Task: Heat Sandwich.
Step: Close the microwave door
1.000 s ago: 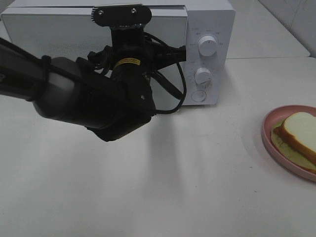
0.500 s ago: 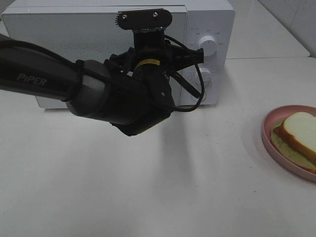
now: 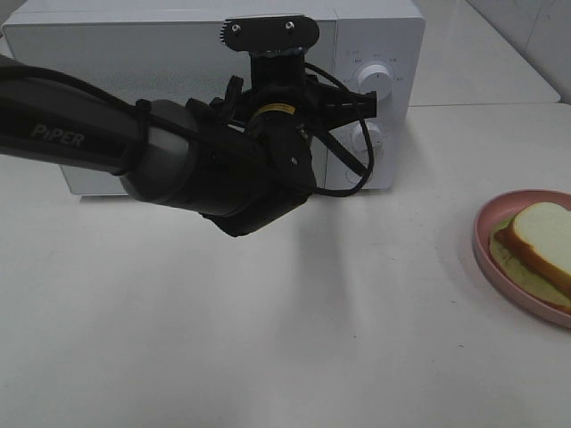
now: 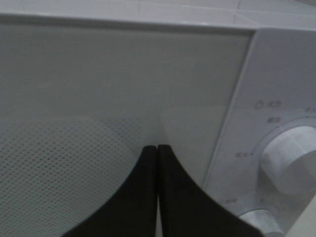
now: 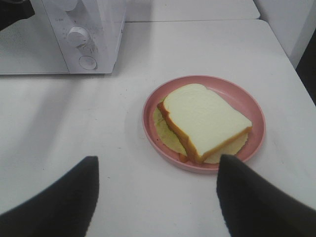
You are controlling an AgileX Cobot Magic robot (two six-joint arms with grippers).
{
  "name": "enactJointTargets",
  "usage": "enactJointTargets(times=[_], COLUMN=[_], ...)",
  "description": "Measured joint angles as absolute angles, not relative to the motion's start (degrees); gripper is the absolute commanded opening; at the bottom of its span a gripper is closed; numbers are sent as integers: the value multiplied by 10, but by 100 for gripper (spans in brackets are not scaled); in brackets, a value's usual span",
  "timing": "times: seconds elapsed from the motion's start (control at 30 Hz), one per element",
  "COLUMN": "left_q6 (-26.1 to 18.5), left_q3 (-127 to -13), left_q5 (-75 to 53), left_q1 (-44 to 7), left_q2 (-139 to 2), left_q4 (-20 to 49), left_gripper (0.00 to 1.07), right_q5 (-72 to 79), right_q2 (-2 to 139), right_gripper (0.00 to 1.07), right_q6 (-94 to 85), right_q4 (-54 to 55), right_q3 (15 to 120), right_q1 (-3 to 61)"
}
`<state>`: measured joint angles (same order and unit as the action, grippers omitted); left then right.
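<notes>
Here the left gripper (image 4: 157, 148) is clenched with its two fingertips pressed together and nothing between them; it points at the front of the microwave (image 3: 116, 53), just beside the seam where the glass door (image 4: 98, 89) meets the control panel (image 4: 276, 123). Contact with the door cannot be confirmed from these views. The right gripper (image 5: 158, 170) is released, its jaws spread wide, and it holds nothing. It hangs above the table (image 5: 98, 123), looking down at the pink plate (image 5: 249, 106). The sandwich (image 5: 205, 121) lies flat on that plate, well apart from the microwave, toward the right edge of the table in the high view (image 3: 542, 242). Seen from the right wrist, the plate sits ahead of the spread jaws and off to the right. The long axis of the sandwich runs diagonally across the line joining the two fingertips. The right arm is by far the nearer to the sandwich; the left arm is the nearer to the door. The door appears closed, so the step in hand is judged to be opening it, with the pick-up of the sandwich not yet begun.
</notes>
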<state>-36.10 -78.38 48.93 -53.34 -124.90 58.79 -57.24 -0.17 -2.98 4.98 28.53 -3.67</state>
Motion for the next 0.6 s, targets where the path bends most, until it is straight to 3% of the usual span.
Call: enactJointTargets(times=[0.37, 0.53, 0.6], left_q6=[-383, -382, -361], left_q3=[-779, -706, -634], left_q5=[304, 285, 280], left_q1=[-559, -559, -555], left_q2=[-1163, -1107, -1055], left_q4=[549, 462, 408], left_gripper=[0, 0, 0], right_q5=[-572, -572, -572], right_q2=[-2, -2, -2], right_gripper=[67, 67, 67], right_q6=[-30, -30, -30], right_q4=[50, 50, 50], right_q3=[285, 285, 285], right_q1=[-37, -37, -37])
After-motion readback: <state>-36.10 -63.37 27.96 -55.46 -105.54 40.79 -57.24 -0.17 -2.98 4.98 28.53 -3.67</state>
